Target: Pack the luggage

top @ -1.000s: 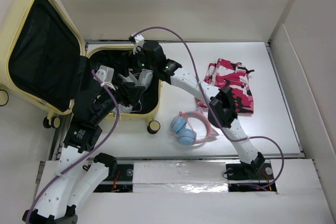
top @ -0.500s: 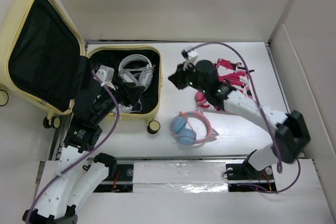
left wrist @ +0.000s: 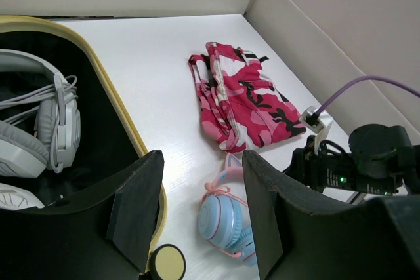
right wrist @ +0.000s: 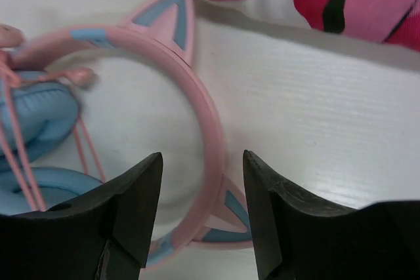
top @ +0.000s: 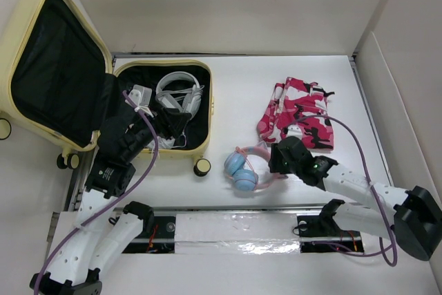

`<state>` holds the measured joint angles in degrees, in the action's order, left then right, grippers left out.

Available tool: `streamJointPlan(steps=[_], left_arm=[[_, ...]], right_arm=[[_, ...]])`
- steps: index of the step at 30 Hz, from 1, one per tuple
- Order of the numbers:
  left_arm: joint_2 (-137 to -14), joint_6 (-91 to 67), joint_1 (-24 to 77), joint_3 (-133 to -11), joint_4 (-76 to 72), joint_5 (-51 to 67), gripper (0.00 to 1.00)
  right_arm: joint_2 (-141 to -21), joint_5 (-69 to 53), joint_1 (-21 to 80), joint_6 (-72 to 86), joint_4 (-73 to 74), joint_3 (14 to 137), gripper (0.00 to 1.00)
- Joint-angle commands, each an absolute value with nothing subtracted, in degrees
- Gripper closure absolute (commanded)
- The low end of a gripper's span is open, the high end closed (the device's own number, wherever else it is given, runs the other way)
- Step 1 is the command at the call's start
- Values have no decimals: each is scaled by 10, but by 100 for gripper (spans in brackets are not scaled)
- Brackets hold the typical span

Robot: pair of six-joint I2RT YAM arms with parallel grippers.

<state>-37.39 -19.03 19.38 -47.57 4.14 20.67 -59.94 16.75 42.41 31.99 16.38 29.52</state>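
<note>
The suitcase (top: 209,112) lies open at the table's (top: 242,81) ten o'clock, with white headphones (left wrist: 59,129) inside. The right gripper (right wrist: 202,214) hangs spread above the pink headphones (right wrist: 213,136) at six o'clock. The left gripper (left wrist: 200,218) is spread too.

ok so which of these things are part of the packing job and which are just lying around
Part of the job: luggage, open; white headset inside it; pink cat-ear headphones, open right gripper astride the band; camo garment, likely still to pack.
Just there: purple cable, white table.
</note>
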Motion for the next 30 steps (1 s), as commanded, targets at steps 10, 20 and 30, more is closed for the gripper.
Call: streamJointPlan(steps=[10, 20, 30], left_arm=[[-367, -193, 191, -471, 18, 203, 51], [-367, -191, 191, -474, 24, 199, 52], [-371, -192, 191, -475, 24, 197, 52]], right_arm=[[-714, 161, 421, 327, 140, 321, 43], [-745, 170, 421, 332, 157, 346, 100], [-517, 203, 468, 317, 178, 380, 100]])
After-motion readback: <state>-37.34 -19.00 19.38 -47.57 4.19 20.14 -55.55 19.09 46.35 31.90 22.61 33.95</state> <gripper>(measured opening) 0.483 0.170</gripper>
